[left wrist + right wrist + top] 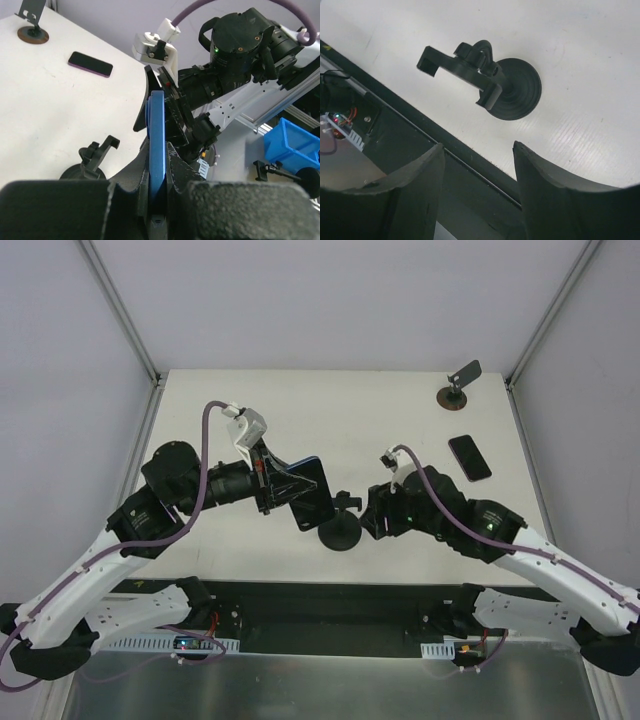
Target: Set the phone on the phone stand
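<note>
The phone [303,490], thin and black with a blue edge [156,145], is held on edge above the table. My left gripper [285,488] [157,167] is shut on it. Just right of the phone and below it stands the all-black phone stand [340,530], its round base on the table near the front edge and its clamp head [346,502] free. The stand also appears in the left wrist view [94,161] and the right wrist view [492,85]. My right gripper [373,517] [477,150] is open just right of the stand, touching nothing.
A second black phone with a pink rim [469,457] [90,64] lies at the right of the table. A brown-based stand with a grey plate [459,388] [31,24] is at the far right corner. The table's black front edge [470,160] runs under the right gripper.
</note>
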You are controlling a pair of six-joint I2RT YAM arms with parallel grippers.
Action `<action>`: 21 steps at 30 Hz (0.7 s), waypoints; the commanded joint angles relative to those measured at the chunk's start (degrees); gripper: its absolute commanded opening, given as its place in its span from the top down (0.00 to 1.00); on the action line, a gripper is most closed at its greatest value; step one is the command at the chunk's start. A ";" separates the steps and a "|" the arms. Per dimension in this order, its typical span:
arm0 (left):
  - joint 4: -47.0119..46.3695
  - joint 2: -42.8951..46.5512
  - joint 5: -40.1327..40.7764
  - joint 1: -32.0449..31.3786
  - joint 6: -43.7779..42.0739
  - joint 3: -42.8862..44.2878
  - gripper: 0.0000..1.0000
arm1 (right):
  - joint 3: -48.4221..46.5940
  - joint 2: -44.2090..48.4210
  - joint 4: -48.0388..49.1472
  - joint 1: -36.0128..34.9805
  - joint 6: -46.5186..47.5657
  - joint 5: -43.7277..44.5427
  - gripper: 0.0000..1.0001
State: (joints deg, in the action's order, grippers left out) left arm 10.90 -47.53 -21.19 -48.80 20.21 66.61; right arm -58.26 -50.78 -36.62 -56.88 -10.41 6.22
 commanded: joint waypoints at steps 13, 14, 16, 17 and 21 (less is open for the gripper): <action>-4.48 -1.60 -4.29 -0.42 0.79 -2.27 1.00 | -6.77 -12.31 2.61 -1.21 -1.37 7.67 0.54; -4.91 -1.69 -4.91 -0.42 1.15 -2.62 1.00 | -6.87 -12.58 2.69 -1.30 -1.19 7.67 0.55; -7.37 -1.78 -6.49 -0.51 2.37 -3.85 1.00 | -7.04 -13.20 2.87 -1.21 -0.75 7.93 0.60; -7.99 -1.87 -6.93 -0.51 2.56 -4.20 1.00 | -7.22 -13.37 3.05 -1.21 -0.66 7.93 0.62; -9.31 -2.48 -7.20 -1.21 2.29 -5.26 1.00 | -7.57 -14.25 3.05 -1.13 -0.13 8.46 0.65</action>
State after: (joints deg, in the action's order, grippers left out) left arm 9.30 -50.24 -25.71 -49.15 21.26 61.47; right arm -62.89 -64.53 -35.11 -57.89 -11.53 12.88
